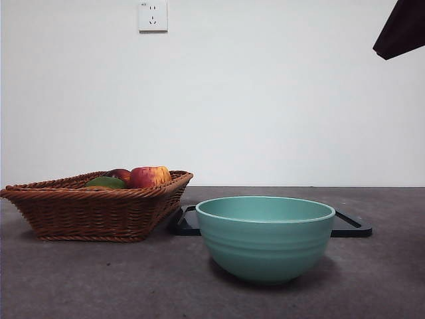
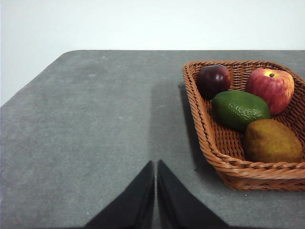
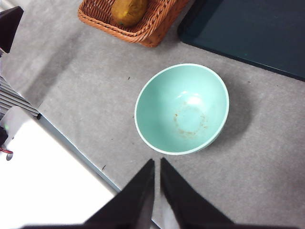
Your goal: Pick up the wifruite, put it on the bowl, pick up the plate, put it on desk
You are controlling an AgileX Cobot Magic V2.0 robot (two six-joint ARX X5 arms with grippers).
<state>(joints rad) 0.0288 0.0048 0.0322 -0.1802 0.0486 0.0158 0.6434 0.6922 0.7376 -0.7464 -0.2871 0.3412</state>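
A woven brown wicker basket (image 1: 93, 211) is seen at the left of the front view, on the broad dark grey matte desk (image 1: 86, 279). Four fruits are held in it: a dark plum-coloured round fruit (image 2: 214, 80), a red-yellow apple (image 2: 270, 88), a green oval fruit (image 2: 239, 109) and the small dull orange-brown oval wifruite (image 2: 272, 141). The wifruite lies in the basket corner closest to the left gripper (image 2: 156, 191), ahead of it and off to one side. That gripper's two black jaws are pressed nearly together, with nothing between them, above bare desk.

A flat dark rectangular tray (image 1: 345, 226) is laid just beside the basket. In front of it stands the large round teal-green ceramic bowl (image 1: 265, 238), with nothing inside it.

The right gripper (image 3: 157, 191) is held high above the desk, the bowl just ahead of its tips. Its black jaws are likewise closed to a thin slit and hold nothing. In the front view one arm appears only as a dark tip (image 1: 402, 30) at the upper right corner.
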